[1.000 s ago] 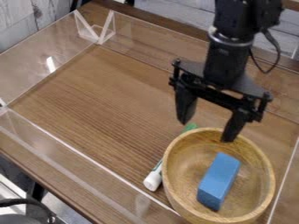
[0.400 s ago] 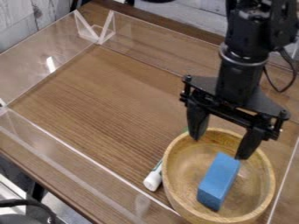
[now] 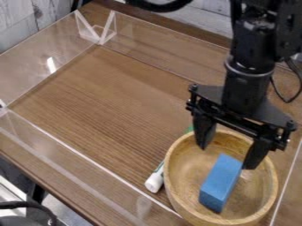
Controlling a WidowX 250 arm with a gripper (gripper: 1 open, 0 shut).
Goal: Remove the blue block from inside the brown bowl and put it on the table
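The blue block (image 3: 221, 180) lies inside the brown bowl (image 3: 183, 189) at the lower right of the table (image 3: 106, 97). My black gripper (image 3: 230, 151) points straight down over the bowl, wide open, with nothing between its fingers. One finger hangs by the bowl's far-left rim and the other over its right side, just past the block's far end. The block lies untouched below and in front of the fingertips.
A small white-and-green marker-like object (image 3: 157, 177) lies on the table against the bowl's left side. Low clear acrylic walls (image 3: 71, 146) run along the table's edges, with a clear bracket (image 3: 94, 31) at the back left.
The gripper has shifted to the right and toward the camera, coming lower over the bowl. Its jaws stayed open. The block and bowl have not moved.
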